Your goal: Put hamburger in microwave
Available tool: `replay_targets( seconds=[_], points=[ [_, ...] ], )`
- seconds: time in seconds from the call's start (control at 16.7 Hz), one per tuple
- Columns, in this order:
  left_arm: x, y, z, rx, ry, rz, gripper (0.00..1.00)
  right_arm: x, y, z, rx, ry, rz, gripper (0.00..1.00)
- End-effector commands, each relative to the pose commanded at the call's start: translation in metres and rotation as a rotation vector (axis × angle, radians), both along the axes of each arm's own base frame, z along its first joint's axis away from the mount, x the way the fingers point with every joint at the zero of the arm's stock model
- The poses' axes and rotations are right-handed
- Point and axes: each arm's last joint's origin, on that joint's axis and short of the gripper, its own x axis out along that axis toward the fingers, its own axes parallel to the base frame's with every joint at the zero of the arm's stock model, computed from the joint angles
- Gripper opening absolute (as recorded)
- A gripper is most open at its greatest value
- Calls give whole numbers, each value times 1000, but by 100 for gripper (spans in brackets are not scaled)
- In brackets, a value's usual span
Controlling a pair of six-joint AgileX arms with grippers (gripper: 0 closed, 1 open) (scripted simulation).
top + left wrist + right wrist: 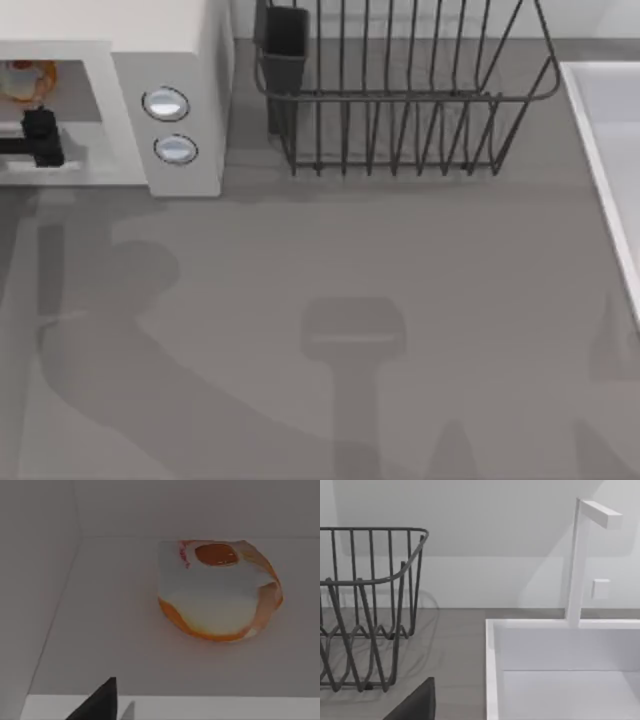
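Hamburger (pixel 22 80) lay on the microwave (pixel 180 60) cavity floor, just beyond the left gripper (pixel 40 135) and untouched by it; whether its fingers were parted I cannot tell.

Microwave (pixel 185 100): smooth matt white shell, two glossy silver-blue knobs (pixel 165 103). Beside it, rack (pixel 400 100) of thin dark wire. Table (pixel 350 300): matt grey. Hamburger (pixel 217 592): glossy orange-and-white surface.

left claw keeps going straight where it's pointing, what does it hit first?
Likely the hamburger, lying ahead of the left claw on the floor of the microwave cavity; the back wall comes after. Depth is hard to judge.
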Motion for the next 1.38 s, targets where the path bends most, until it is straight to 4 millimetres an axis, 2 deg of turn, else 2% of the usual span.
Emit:
replay_targets(
  seconds=[0.18,0.42,0.6,0.72,1.08,1.38],
  points=[
    [-42,2,3,4,-18,2,100,0,0,0,0,0,0,100],
    [-96,-1,-4,-5,0,1,100,0,0,0,0,0,0,100],
    [-123,-4,-10,-16,31,0,100,0,0,0,0,0,0,100],
    [-129,-5,-12,-19,39,0,100,0,0,0,0,0,0,100],
    [-128,-7,-11,-22,46,-5,100,0,0,0,0,0,0,100],
    [-124,-6,11,-34,69,-7,100,0,0,0,0,0,0,100]
  ],
)
